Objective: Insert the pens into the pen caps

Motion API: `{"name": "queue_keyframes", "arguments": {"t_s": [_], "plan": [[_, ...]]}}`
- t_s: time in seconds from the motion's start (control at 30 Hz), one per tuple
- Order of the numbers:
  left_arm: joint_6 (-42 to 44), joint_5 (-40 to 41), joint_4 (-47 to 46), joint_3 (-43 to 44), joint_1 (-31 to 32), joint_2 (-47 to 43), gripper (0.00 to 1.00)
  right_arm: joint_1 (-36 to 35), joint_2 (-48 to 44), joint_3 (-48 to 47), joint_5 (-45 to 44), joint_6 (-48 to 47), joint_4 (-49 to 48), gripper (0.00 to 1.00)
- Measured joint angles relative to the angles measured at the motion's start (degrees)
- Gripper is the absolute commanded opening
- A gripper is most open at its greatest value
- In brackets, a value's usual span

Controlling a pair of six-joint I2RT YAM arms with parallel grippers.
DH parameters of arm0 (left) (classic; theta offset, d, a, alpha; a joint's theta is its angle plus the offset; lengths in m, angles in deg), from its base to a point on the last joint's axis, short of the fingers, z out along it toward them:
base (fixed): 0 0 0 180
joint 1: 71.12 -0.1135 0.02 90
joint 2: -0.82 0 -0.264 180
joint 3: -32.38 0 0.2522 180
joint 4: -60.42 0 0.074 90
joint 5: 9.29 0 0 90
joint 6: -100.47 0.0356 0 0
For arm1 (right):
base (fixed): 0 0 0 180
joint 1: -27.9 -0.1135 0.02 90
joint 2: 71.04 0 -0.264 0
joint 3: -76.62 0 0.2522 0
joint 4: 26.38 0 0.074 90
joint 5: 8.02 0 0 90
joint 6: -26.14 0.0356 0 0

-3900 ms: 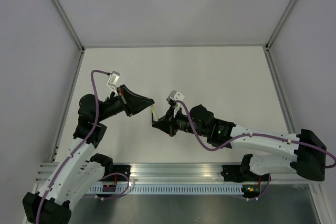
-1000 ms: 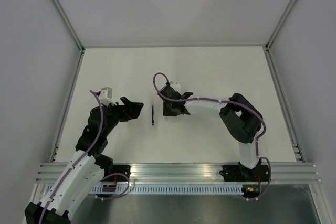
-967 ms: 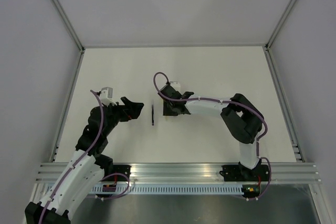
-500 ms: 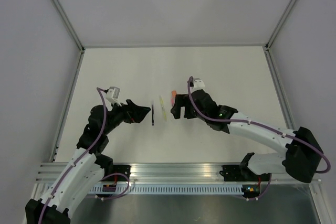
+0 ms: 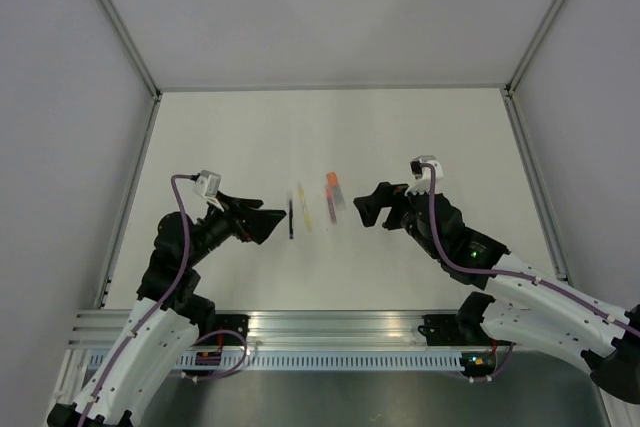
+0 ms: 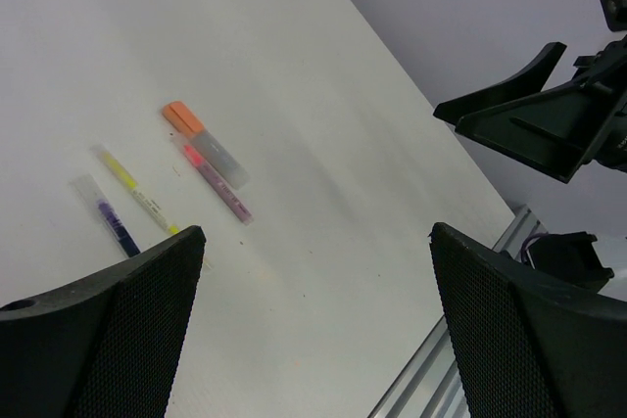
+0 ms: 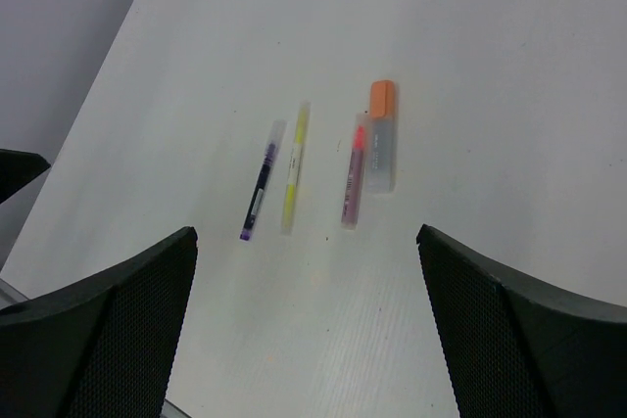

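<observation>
Both my claws are spread wide and carry nothing. The left claw [image 5: 268, 224] and the right claw [image 5: 366, 207] hang above the tabletop [image 5: 430, 137], one on either side of the pens. The purple pen [image 7: 260, 183], yellow pen [image 7: 293, 165] and pink pen [image 7: 353, 183] lie flat in a row. The pink one looks to be touching the marker [image 7: 382, 159] with the orange cap [image 7: 382, 97]. I cannot tell which caps are seated. My worry is crowding: thick fingers closing on one thin pen could shove or roll its neighbour, and a low approach could scrape the tabletop.
</observation>
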Motion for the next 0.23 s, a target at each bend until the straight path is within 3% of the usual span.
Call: {"name": "queue_keyframes", "arguments": {"t_s": [0.23], "plan": [[0.0,-2.0,0.0,0.1,0.0,0.2,1.00,0.0,-0.9,0.9,-1.4,-0.7,-0.1,0.98]]}}
